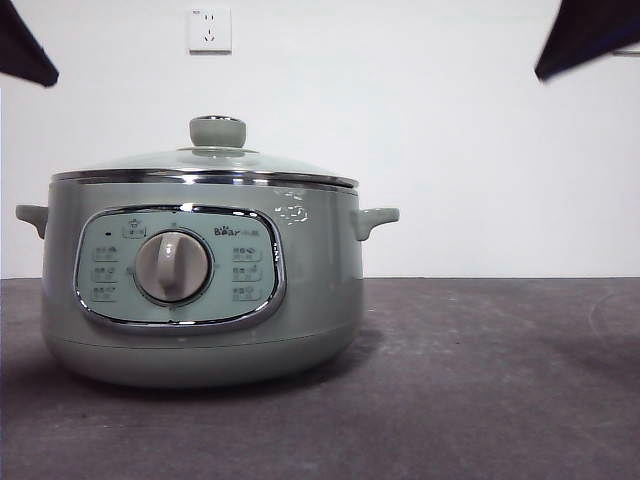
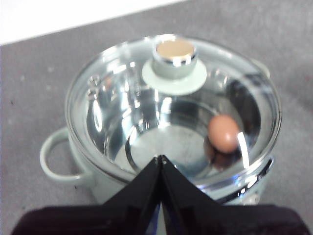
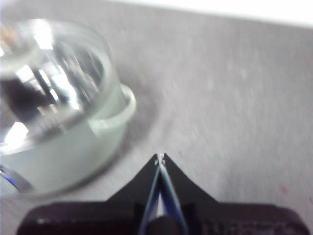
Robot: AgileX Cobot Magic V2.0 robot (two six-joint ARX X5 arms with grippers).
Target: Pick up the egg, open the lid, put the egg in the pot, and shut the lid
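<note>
The sage-green pot (image 1: 200,290) stands left of centre on the grey table, its dial facing the front camera. The glass lid (image 1: 205,165) with its green knob (image 1: 217,130) sits closed on the pot. In the left wrist view the reddish-brown egg (image 2: 223,132) lies inside the pot (image 2: 93,181) under the lid (image 2: 117,98). My left gripper (image 2: 160,159) is shut and empty, high above the pot. My right gripper (image 3: 160,157) is shut and empty, above the table beside the pot (image 3: 63,156). Both arms show only as dark tips at the top corners of the front view.
A white wall with a power socket (image 1: 209,29) stands behind the table. The grey table surface (image 1: 500,380) stretches to the right of the pot.
</note>
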